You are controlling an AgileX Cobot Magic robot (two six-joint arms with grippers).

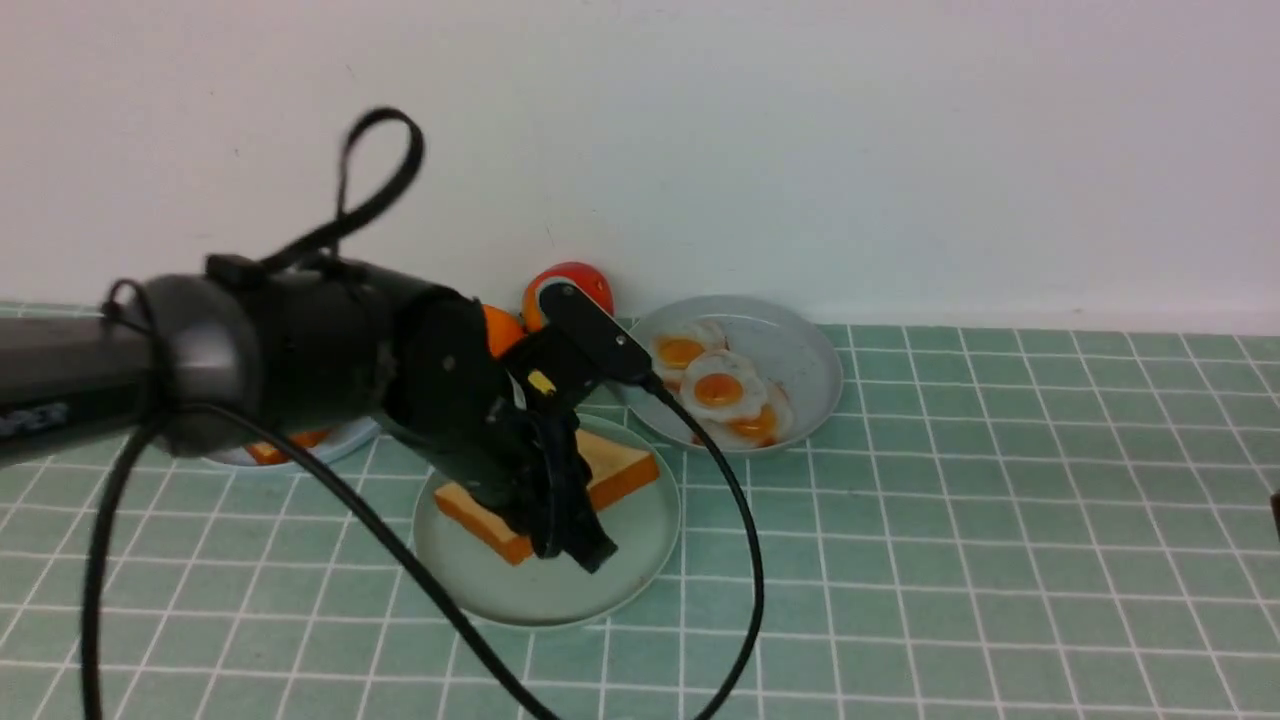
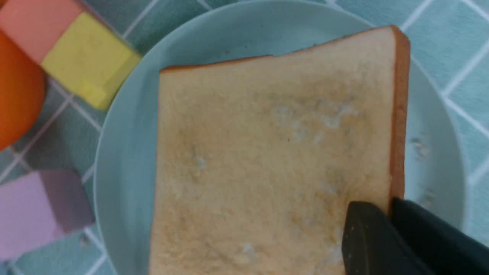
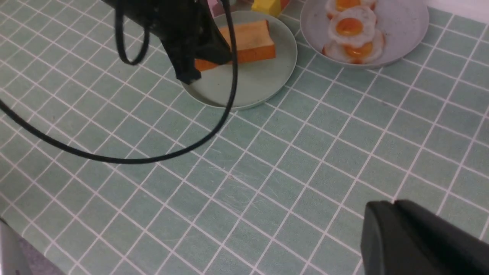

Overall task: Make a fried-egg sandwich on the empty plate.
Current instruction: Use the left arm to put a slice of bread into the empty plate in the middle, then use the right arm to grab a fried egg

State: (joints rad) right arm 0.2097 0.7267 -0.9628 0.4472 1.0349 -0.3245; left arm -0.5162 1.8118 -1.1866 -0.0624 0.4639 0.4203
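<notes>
A single golden toast slice (image 1: 625,465) with an orange-brown crust lies on the empty plate (image 1: 600,590), the pale mint-green one in the middle. My left gripper (image 2: 390,206) is shut on the crust at one edge of that slice (image 2: 267,152), one finger on top and one below. From the right wrist the same toast (image 3: 252,40) and mint plate (image 3: 256,88) show under the left arm. My right gripper (image 3: 393,204) hangs shut and empty over bare tablecloth, well apart from the plates. A fried-egg sandwich is not in view.
A grey-blue plate (image 1: 800,350) with fried eggs (image 1: 718,388) stands behind and to the right. A pale blue plate (image 1: 340,440) with toast is half hidden by the left arm. A red ball (image 1: 570,285) and coloured blocks (image 2: 89,61) lie by the wall. A black cable (image 1: 740,520) loops across the front.
</notes>
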